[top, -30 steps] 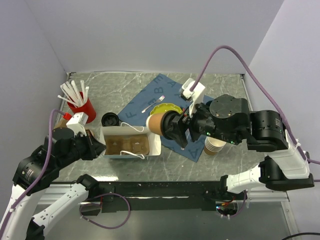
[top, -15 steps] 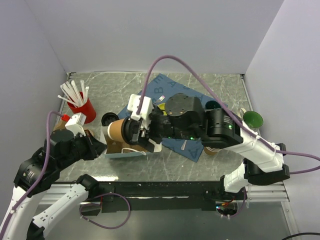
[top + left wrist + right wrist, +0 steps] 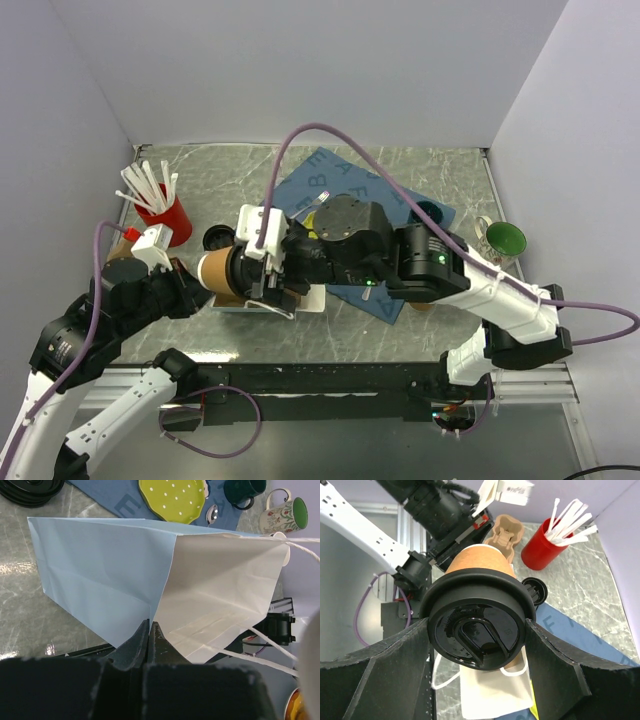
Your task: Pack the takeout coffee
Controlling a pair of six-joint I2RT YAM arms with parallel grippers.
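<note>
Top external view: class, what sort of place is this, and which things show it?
Likely a test bench staged as a café takeout counter: a lidded takeout coffee, a white paper bag, a red cup of white sticks, and plain walls around a marble-look table.

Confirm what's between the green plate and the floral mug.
Left wrist view: a dark green mug and a spoon lie between the green plate and the floral mug.

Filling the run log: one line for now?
left gripper: shut on white paper bag | right gripper: grips tan paper cup with black lid, above bag | packed: no
</note>
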